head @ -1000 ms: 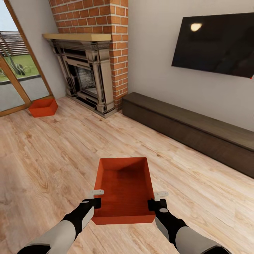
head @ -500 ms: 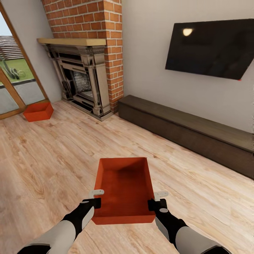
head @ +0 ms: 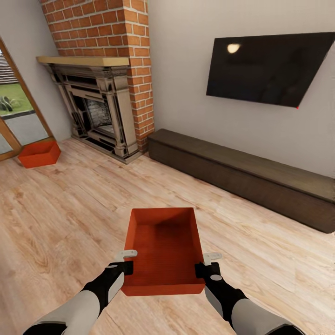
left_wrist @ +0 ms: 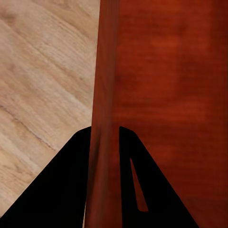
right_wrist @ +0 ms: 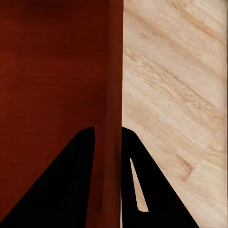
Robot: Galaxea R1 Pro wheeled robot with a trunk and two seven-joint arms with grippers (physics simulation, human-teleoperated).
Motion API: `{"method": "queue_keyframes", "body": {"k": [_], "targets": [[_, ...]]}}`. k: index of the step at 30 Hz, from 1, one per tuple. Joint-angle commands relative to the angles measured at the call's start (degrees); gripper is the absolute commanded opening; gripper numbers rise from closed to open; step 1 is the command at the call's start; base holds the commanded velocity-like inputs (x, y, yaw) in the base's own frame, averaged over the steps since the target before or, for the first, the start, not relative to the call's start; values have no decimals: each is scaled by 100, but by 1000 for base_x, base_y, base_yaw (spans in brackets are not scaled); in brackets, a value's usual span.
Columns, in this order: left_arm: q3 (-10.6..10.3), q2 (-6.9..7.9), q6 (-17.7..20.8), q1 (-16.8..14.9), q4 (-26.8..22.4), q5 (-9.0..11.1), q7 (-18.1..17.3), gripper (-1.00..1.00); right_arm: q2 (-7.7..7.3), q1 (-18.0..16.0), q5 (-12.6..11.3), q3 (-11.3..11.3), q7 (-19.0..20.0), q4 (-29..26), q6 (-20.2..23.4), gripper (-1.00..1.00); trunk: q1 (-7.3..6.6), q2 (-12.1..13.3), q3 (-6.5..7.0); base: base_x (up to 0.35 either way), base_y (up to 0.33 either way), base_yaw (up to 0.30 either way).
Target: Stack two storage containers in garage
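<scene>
In the head view I hold one red-orange storage container (head: 163, 249) level above the living room's pale plank flooring (head: 70, 223). My left gripper (head: 126, 261) is shut on its left wall and my right gripper (head: 204, 263) on its right wall. The left wrist view has that thin wall (left_wrist: 102, 95) pinched between the black fingers of the left gripper (left_wrist: 104, 142). In the right wrist view the right gripper (right_wrist: 108, 142) clamps the other wall (right_wrist: 114, 85). The second storage container (head: 39, 153) sits on the planks at far left by a glass door. The garage is out of view.
A red-brick fireplace (head: 104, 107) stands at the back left. A long low dark cabinet (head: 242, 177) runs along the white wall under a black TV (head: 270, 70). A wood-framed glass door (head: 14, 116) is at the left edge.
The whole view has shifted left, so the camera has turned to the right. The held container and both grippers keep the same place in the picture.
</scene>
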Motion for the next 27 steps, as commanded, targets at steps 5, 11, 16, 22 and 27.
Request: {"method": "queue_keyframes", "body": {"k": [5, 11, 16, 22, 27], "targets": [[1, -7, 31, 1, -31, -6, 47, -100, 23, -5, -135, 1, 4, 18, -19, -100, 0, -3, 40, 0, 0, -136], [1, -7, 31, 1, -31, -6, 46, -100, 23, -5, -135, 1, 10, 18, -20, -100, 0, -3, 92, 0, 0, -136], [1, -7, 31, 1, -31, -6, 47, -100, 23, -5, -135, -6, 5, 18, -25, -100, 0, -3, 136, 0, 0, -138], [1, -7, 31, 2, -31, -6, 47, -100, 23, -5, -135, -8, 4, 18, -25, -100, 0, -3, 188, 0, 0, -143], [0, -7, 31, 2, -31, -6, 47, -100, 17, -5, -135, -8, 4, 18, -27, -100, 0, -3, 231, 0, 0, -143]]}}
